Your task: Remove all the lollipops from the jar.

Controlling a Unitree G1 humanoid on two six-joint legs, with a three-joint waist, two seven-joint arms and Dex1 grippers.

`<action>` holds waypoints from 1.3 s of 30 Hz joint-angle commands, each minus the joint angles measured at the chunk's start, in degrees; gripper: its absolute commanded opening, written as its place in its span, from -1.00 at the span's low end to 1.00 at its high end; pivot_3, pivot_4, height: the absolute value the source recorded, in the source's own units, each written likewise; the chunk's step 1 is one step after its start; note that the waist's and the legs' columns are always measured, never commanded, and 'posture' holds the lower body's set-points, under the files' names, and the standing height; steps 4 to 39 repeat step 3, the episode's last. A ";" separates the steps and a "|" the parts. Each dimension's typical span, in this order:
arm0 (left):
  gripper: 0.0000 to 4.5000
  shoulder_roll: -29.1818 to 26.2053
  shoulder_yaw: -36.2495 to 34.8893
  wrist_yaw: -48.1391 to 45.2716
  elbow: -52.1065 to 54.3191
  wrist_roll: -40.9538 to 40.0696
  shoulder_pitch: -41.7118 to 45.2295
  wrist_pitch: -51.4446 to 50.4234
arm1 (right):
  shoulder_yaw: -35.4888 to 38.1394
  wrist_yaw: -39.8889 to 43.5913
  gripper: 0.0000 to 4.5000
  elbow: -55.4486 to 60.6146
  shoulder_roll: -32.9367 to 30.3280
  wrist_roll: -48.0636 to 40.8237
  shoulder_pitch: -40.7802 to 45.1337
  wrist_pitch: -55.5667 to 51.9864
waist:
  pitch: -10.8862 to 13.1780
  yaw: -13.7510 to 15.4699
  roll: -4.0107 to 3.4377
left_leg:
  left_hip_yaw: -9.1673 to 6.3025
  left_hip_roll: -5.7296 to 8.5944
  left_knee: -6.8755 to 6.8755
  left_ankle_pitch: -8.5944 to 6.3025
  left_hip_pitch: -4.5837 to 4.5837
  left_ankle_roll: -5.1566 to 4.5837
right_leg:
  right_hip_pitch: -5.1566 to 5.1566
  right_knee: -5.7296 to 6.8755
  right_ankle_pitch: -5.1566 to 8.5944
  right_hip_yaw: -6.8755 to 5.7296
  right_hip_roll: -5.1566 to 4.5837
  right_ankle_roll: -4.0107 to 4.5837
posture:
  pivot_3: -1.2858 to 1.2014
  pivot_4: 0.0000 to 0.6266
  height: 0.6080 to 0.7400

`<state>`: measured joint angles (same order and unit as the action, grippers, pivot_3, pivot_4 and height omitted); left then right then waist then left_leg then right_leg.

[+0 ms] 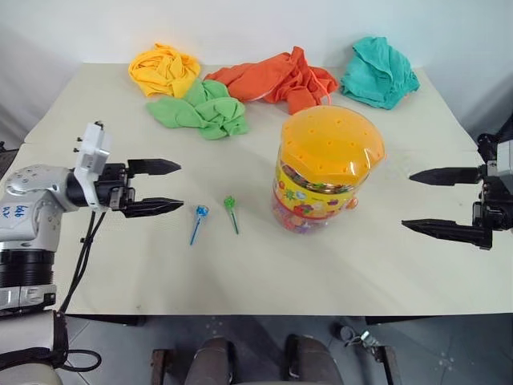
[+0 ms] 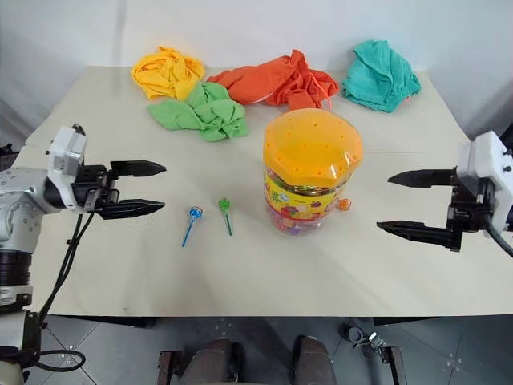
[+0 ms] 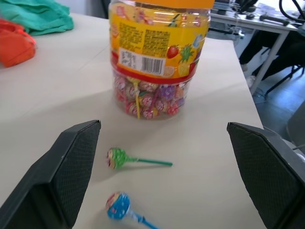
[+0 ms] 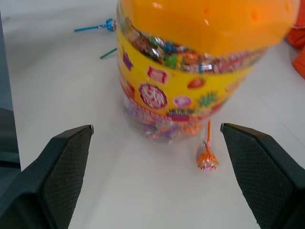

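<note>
The jar [image 1: 329, 168], a clear tub with an orange dotted lid and a yellow label, stands upright at the table's middle with wrapped candies showing through its wall. Three lollipops lie on the table outside it. The blue lollipop [image 1: 200, 212] and the green lollipop [image 1: 230, 203] are to its left, and the orange lollipop [image 4: 208, 161] rests against its right base. My left gripper [image 1: 179, 186] hangs open, level, just left of the blue one, holding nothing. Right of the jar, my right gripper [image 1: 407, 202] is open and empty, pointing at it.
Four crumpled cloths lie along the far side of the table: yellow [image 1: 164, 70], green [image 1: 200, 108], orange [image 1: 276, 80] and teal [image 1: 378, 72]. The beige table [image 1: 264, 273] has bare surface in front of the jar up to its near edge.
</note>
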<state>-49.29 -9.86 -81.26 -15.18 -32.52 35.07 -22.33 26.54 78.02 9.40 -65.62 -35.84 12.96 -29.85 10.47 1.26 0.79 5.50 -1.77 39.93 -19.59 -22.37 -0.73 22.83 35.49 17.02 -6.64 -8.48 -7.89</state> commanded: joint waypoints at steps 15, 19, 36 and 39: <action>1.00 -1.15 -3.97 0.30 3.41 -2.54 -3.23 -1.76 | -0.48 0.44 0.99 -2.54 -0.33 1.56 0.55 3.42 | 0.00 -0.06 0.00 | 0.00 -0.01 0.01 0.00 0.00 0.00 | 0.00 0.01 0.00 0.00 0.00 0.00 | 0.03 -0.52 1.00; 1.00 -1.15 -3.97 0.30 3.41 -2.54 -3.23 -1.76 | -0.48 0.44 0.99 -2.54 -0.33 1.56 0.55 3.42 | 0.00 -0.06 0.00 | 0.00 -0.01 0.01 0.00 0.00 0.00 | 0.00 0.01 0.00 0.00 0.00 0.00 | 0.03 -0.52 1.00; 1.00 -1.15 -3.97 0.30 3.41 -2.54 -3.23 -1.76 | -0.48 0.44 0.99 -2.54 -0.33 1.56 0.55 3.42 | 0.00 -0.06 0.00 | 0.00 -0.01 0.01 0.00 0.00 0.00 | 0.00 0.01 0.00 0.00 0.00 0.00 | 0.03 -0.52 1.00; 1.00 -1.15 -3.97 0.30 3.41 -2.54 -3.23 -1.76 | -0.48 0.44 0.99 -2.54 -0.33 1.56 0.55 3.42 | 0.00 -0.06 0.00 | 0.00 -0.01 0.01 0.00 0.00 0.00 | 0.00 0.01 0.00 0.00 0.00 0.00 | 0.03 -0.52 1.00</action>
